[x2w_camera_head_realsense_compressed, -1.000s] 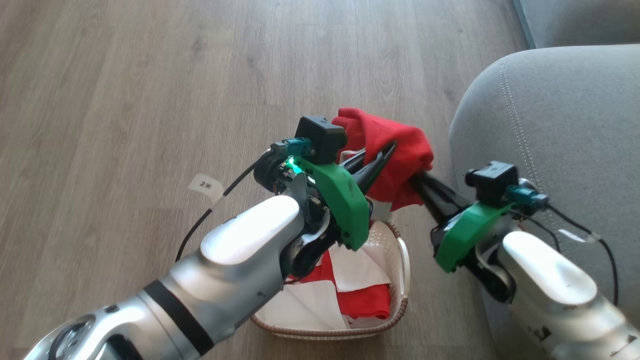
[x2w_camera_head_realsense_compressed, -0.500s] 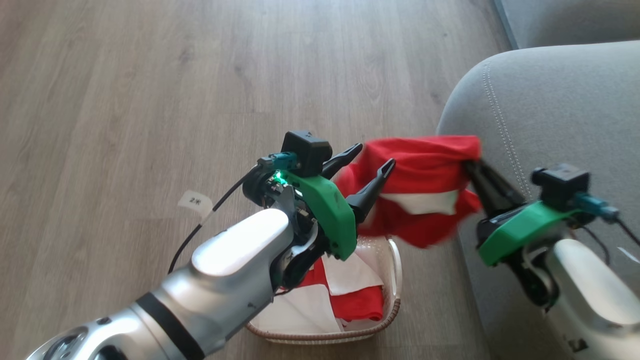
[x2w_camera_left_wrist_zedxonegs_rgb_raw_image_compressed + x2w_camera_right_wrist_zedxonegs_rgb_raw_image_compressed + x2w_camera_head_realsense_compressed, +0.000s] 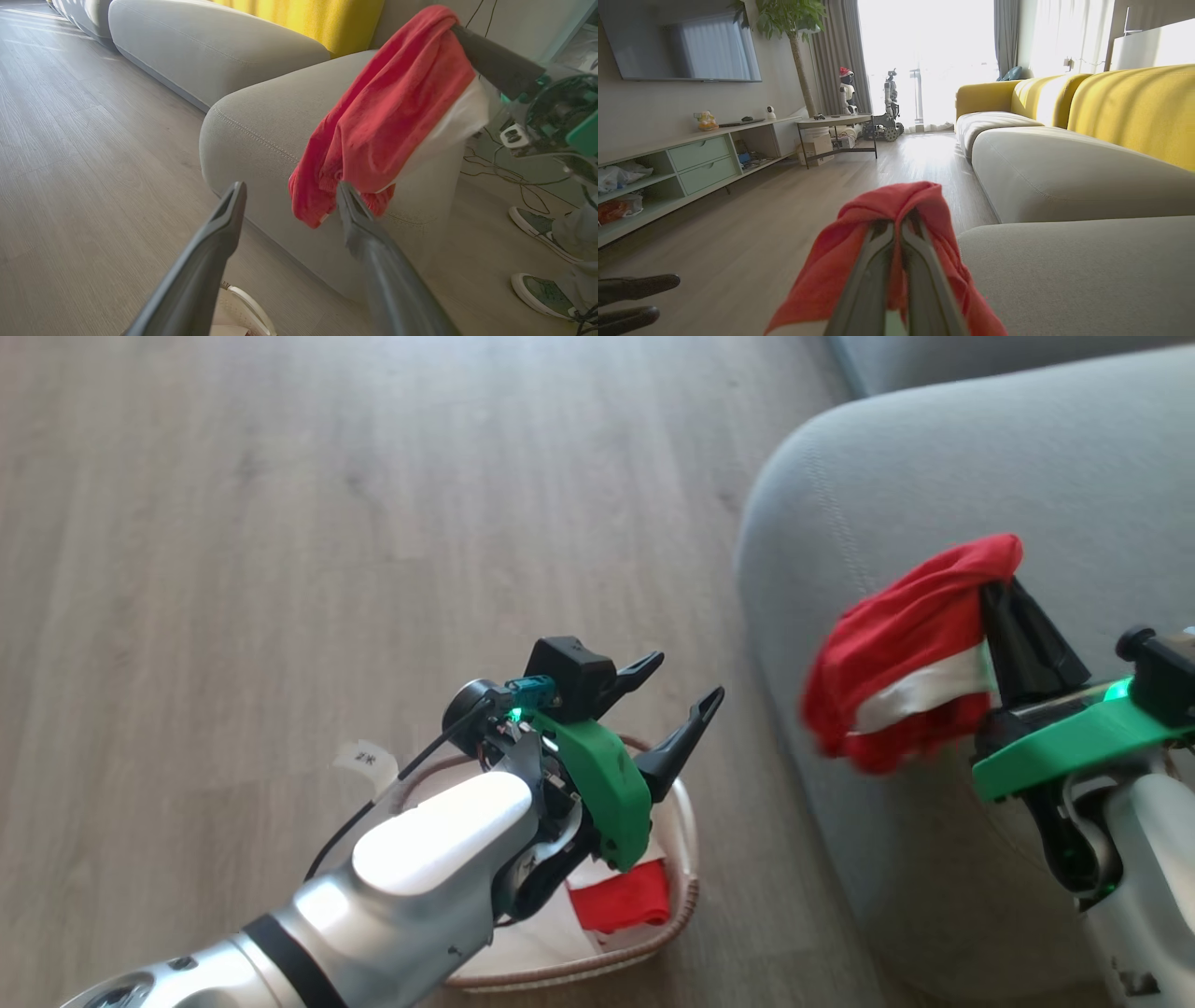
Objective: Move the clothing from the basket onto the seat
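My right gripper (image 3: 995, 586) is shut on a red and white piece of clothing (image 3: 896, 653), which hangs in the air over the front corner of the light-grey seat (image 3: 934, 457). Above the cream basket (image 3: 688, 887), my left gripper (image 3: 688, 677) is open and holds nothing. More red and white clothing (image 3: 621, 903) lies in the basket, partly hidden by my left arm. In the left wrist view the hanging clothing (image 3: 392, 102) droops just beyond my open left gripper (image 3: 290, 186). The right wrist view has the clothing (image 3: 859, 252) bunched around the shut right gripper (image 3: 896, 225), beside the seat (image 3: 1064, 270).
Wooden floor (image 3: 280, 523) stretches to the left of the basket. A second grey cushion (image 3: 210, 46) and yellow backrests (image 3: 1134, 107) continue the sofa. A person's shoes (image 3: 537, 224) and cables lie on the floor past the seat. A low TV shelf (image 3: 691, 158) lines the left wall.
My left gripper has opened and let go of the red clothing. The right gripper has carried it rightward from above the basket to over the seat. The head camera has turned right.
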`<state>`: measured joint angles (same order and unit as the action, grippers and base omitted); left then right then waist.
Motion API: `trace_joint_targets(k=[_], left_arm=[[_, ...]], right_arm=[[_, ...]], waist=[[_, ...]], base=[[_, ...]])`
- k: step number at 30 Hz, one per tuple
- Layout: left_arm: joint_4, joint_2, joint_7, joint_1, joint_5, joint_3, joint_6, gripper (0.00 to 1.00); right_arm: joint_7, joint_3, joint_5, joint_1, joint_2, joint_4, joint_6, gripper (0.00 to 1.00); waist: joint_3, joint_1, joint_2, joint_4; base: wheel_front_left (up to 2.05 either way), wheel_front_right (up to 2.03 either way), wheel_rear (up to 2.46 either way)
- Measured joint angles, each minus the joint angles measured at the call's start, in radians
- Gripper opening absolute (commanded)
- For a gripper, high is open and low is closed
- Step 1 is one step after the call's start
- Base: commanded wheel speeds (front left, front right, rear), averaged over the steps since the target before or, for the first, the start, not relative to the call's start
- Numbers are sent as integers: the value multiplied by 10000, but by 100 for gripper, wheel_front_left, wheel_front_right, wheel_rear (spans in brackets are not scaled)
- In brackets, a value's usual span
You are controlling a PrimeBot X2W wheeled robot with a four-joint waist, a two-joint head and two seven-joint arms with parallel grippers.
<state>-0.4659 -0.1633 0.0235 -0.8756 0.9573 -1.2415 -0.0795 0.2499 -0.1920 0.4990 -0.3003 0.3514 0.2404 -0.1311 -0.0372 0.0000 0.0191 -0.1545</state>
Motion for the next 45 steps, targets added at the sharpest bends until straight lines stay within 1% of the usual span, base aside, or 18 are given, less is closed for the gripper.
trace_joint_targets(k=[7, 23, 31, 36, 38, 45], left_arm=[[52, -40, -514, 0, 140, -40, 4, 100], [247, -58, -523, -108, 134, -33, 17, 100], [176, -17, -378, -466, -17, -33, 94, 100], [-15, 13, -238, -518, -94, -33, 107, 100], [-61, 35, -203, -525, -96, -35, 182, 100], [-196, 309, 54, -1194, -646, -90, 184, 100]], right_arm=[[12, 512, -54, 267, 75, -589, 0, 0], [23, 1018, -63, 450, 59, -1482, 0, 0], [23, 1058, -61, 450, 58, -1605, 0, 0], [23, 949, 113, 375, 65, -1534, 0, 0], [23, 790, 249, 180, 119, -1383, 0, 0], [25, -226, 746, -1584, 1007, -470, 0, 0]], waist=[[-127, 0, 0, -956], [-613, 0, 0, -2991], [-991, 0, 0, -3405], [-1195, 0, 0, -3395], [-1291, 0, 0, -3350], [-1849, 0, 0, -3032]], base=[[0, 0, 0], [0, 0, 0], [0, 0, 0], [0, 0, 0], [0, 0, 0], [0, 0, 0]])
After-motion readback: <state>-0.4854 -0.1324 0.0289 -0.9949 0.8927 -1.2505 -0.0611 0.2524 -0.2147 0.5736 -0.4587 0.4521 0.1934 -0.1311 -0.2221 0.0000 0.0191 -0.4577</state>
